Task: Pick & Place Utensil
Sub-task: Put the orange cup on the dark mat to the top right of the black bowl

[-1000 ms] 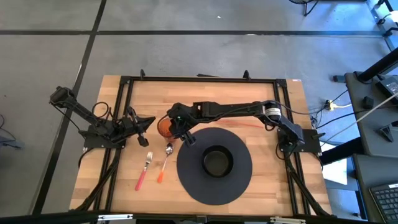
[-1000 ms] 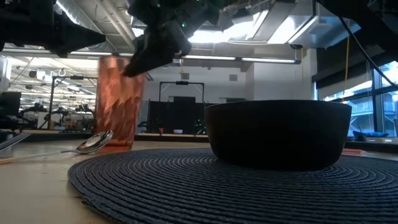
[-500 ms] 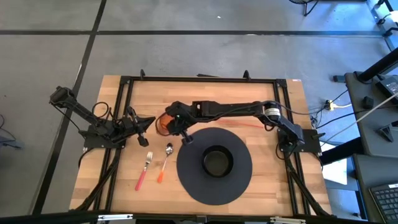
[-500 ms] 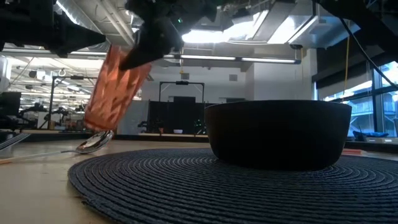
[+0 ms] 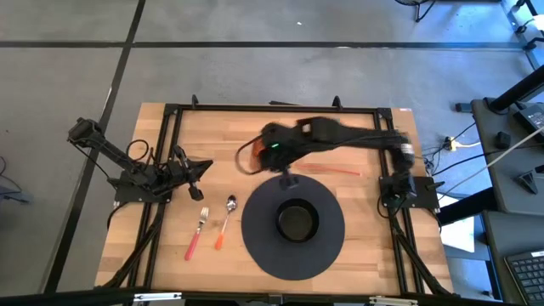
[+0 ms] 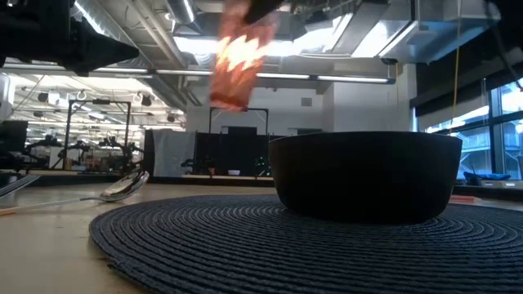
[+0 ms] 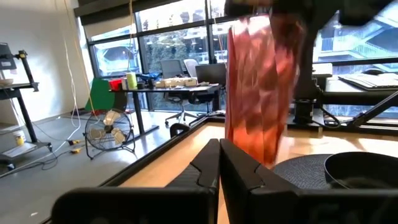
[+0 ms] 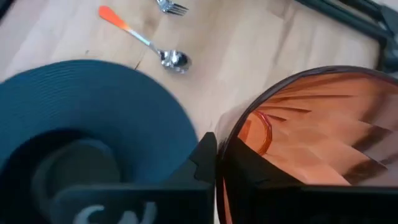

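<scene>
The right gripper (image 5: 270,155) pinches the rim of an orange cup (image 6: 238,55), held tilted in the air above the bench (image 5: 357,127), at 11 o'clock from the bowl (image 5: 297,220). The spoon (image 5: 226,219) and fork (image 5: 197,232) lie on the bench at 9 o'clock of the round mat (image 5: 259,246). The left gripper (image 5: 201,174), fingers pressed together, waits at the left side.

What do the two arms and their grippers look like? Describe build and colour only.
Both arms are dark, jointed and slender, with black cables trailing along them. The left gripper has two flat, matte black fingers. The right gripper has the same black fingers above a block bearing pale lettering.
</scene>
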You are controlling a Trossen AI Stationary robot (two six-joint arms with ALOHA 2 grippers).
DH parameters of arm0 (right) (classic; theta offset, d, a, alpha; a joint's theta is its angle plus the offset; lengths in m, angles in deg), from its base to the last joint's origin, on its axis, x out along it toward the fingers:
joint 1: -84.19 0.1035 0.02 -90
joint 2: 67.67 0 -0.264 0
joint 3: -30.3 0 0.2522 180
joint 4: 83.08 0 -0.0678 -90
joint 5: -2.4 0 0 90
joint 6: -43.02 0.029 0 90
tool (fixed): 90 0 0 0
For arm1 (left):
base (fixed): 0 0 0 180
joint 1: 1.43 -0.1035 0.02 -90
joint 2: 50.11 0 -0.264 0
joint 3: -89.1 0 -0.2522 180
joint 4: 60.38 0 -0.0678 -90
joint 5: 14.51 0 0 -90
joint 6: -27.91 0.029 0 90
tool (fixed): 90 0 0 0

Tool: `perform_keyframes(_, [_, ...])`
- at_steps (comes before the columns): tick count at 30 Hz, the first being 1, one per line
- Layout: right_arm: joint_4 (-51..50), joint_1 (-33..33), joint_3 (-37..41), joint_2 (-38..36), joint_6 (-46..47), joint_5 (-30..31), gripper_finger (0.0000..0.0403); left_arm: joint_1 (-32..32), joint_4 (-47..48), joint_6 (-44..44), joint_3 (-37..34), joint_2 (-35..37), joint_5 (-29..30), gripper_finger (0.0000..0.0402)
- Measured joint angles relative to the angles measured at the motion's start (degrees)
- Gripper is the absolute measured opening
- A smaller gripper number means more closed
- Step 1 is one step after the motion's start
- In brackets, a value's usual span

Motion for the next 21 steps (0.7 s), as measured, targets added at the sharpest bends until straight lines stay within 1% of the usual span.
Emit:
perform_keyframes(3, [-0.64, 0.43, 6.46, -7.79, 2.95, 2.08, 0.0014, 0.00, 0.09, -0.26, 0.00, 0.00, 0.02, 0.0003])
perform_keyframes(7, [-3.40, 2.05, 17.34, -19.22, 9.20, 8.35, 0.0014, -0.07, 0.09, -0.36, 0.00, 0.00, 0.04, 0.0003])
perform_keyframes(9, [-3.53, 2.79, 23.69, -25.32, 13.38, 8.77, 0.0014, -0.07, 0.09, -0.41, 0.00, 0.00, 0.03, 0.0003])
perform_keyframes(12, [-3.50, 5.13, 32.58, -32.22, 21.17, 9.32, 0.0014, -0.07, 0.07, -0.70, 0.00, 0.00, 0.04, 0.0003])
perform_keyframes(17, [-1.59, 12.42, 45.02, -39.78, 32.00, 11.18, 0.0014, -0.04, 0.02, -1.80, 0.00, 0.00, 0.04, 0.0003])
perform_keyframes(21, [1.33, 18.32, 52.61, -41.35, 37.76, 11.50, 0.0014, -0.04, 0.02, -2.39, 0.00, 0.00, 0.04, 0.0003])
